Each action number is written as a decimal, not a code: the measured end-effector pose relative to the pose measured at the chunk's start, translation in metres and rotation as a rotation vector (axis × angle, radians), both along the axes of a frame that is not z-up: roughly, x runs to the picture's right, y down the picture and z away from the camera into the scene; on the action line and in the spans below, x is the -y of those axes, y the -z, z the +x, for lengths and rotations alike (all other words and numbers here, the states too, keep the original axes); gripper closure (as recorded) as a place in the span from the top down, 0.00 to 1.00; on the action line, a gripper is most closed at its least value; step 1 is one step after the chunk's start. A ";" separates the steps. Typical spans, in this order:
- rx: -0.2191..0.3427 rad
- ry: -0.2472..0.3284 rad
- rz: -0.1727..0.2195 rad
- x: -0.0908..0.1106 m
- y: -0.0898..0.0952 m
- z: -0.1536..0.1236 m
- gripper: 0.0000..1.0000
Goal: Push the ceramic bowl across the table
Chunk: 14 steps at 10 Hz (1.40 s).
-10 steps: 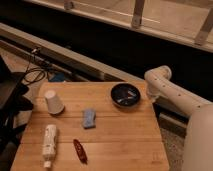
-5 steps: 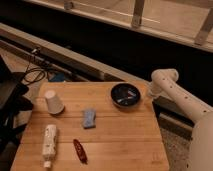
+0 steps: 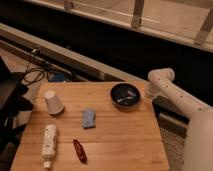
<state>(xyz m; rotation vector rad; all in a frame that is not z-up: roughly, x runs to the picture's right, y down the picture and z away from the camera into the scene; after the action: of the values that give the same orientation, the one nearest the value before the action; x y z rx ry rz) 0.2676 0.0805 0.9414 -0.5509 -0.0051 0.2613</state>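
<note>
The ceramic bowl (image 3: 125, 95) is dark, glossy and shallow with pale marks inside. It sits near the far right corner of the wooden table (image 3: 125, 135). My white arm (image 3: 180, 100) reaches in from the right, bent at a rounded joint above the table's corner. The gripper (image 3: 149, 93) hangs down from that joint just right of the bowl, at the table's right edge, close to the bowl's rim. I cannot tell whether it touches the bowl.
A white upturned paper cup (image 3: 53, 102) stands at the left. A blue sponge (image 3: 89, 118) lies mid-table. A white bottle (image 3: 49, 145) and a red object (image 3: 79, 150) lie near the front. A black chair (image 3: 12, 100) and cables (image 3: 32, 75) are at the left.
The arm's joint swung a little to the right and then back towards the bowl. The bowl and the other things have not moved.
</note>
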 end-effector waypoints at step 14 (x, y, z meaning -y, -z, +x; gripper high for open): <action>0.021 0.041 -0.027 0.001 0.002 -0.056 0.05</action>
<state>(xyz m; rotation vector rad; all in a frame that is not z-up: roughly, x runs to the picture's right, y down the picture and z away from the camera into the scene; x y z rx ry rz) 0.2119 0.0797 0.9393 -0.5803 -0.0107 0.2163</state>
